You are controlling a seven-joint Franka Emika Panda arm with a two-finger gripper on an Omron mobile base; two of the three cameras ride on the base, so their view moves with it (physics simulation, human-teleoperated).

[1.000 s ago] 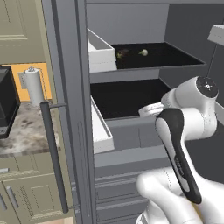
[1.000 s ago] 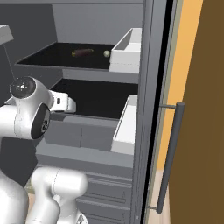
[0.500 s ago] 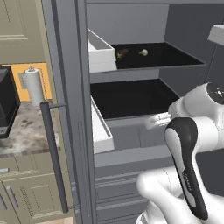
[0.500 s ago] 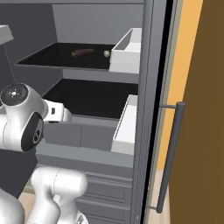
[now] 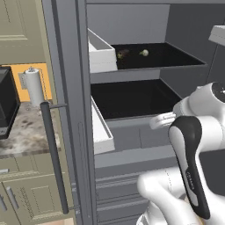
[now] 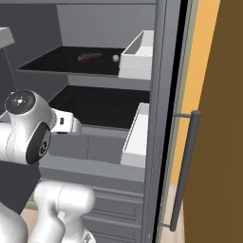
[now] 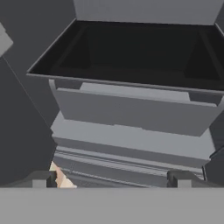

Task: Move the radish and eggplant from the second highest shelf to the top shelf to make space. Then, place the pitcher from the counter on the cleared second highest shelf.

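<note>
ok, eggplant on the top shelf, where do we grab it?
Mid-body, across its narrow width, coming in from the open shelf front. The eggplant lies flat on the top shelf, long axis running side to side, with the radish apart from one end.

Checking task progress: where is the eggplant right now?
The eggplant lies on the top shelf, left of the pale radish in the right base view, near the white door bin.

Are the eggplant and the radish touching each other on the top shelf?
Apart. In the right base view, bare black top shelf shows between the eggplant and the radish.
</note>
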